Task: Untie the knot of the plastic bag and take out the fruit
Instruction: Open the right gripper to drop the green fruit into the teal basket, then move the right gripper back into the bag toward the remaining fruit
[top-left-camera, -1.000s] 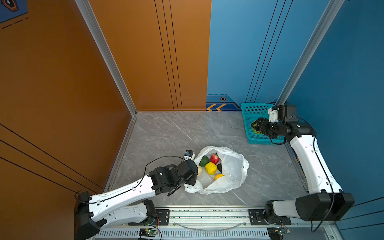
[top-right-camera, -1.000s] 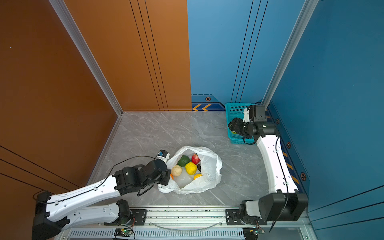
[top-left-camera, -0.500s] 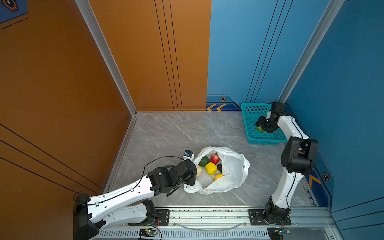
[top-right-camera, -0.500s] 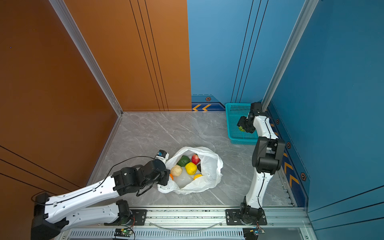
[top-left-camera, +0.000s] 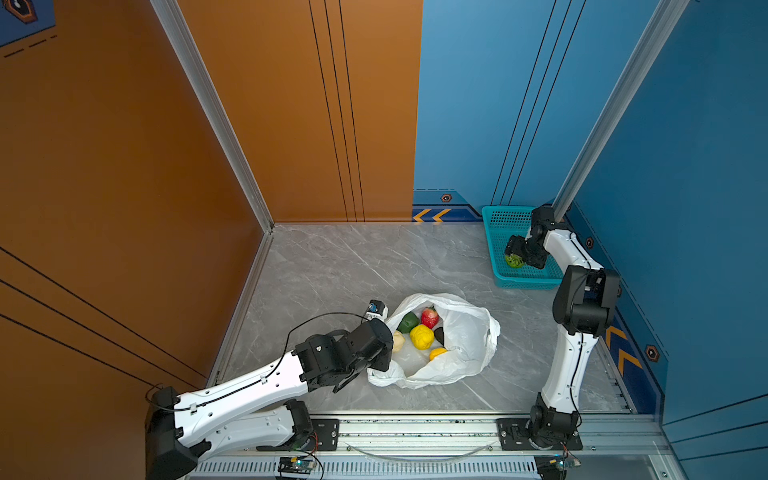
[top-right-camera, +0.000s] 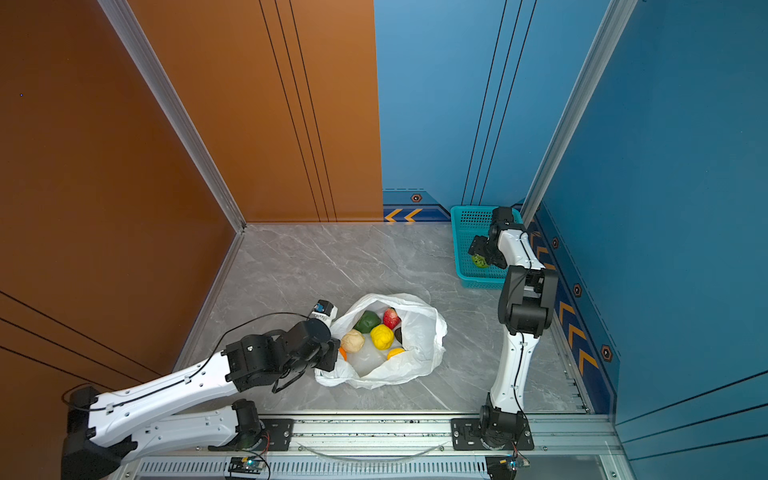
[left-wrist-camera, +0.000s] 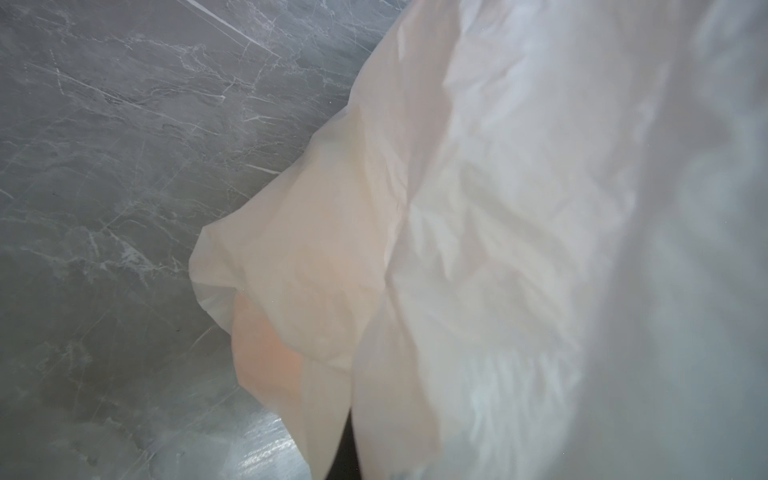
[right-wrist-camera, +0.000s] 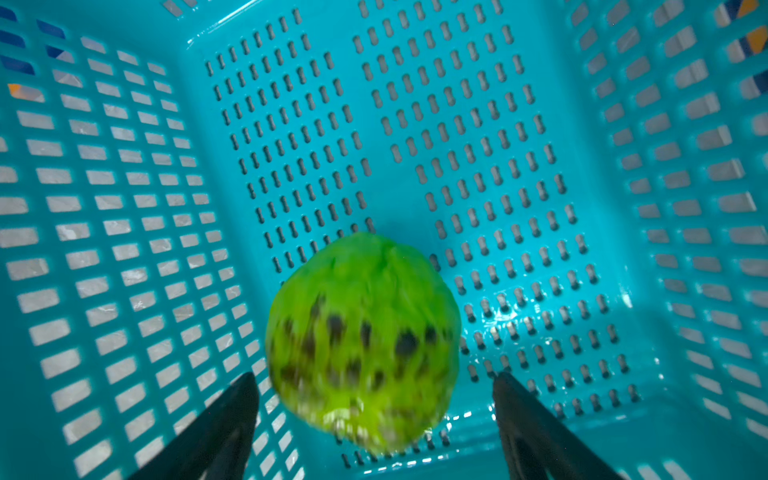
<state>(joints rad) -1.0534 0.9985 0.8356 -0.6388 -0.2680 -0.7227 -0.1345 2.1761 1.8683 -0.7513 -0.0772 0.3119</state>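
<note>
As the right gripper hangs open inside the teal basket, at the right of both top views, we see the striped melon loose between its fingers. The left gripper, closed, seems to pinch the open plastic bag at lower centre. We judge 1 fruit unloaded; next, reach back for the lemon.

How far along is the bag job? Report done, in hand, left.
Done: the plastic bag lies open, no knot visible; the striped melon is in the teal basket. In hand: the right gripper is open over it; the left gripper is shut on the bag's rim. Left: lemon, red apple, green mango and more in the bag.
</note>
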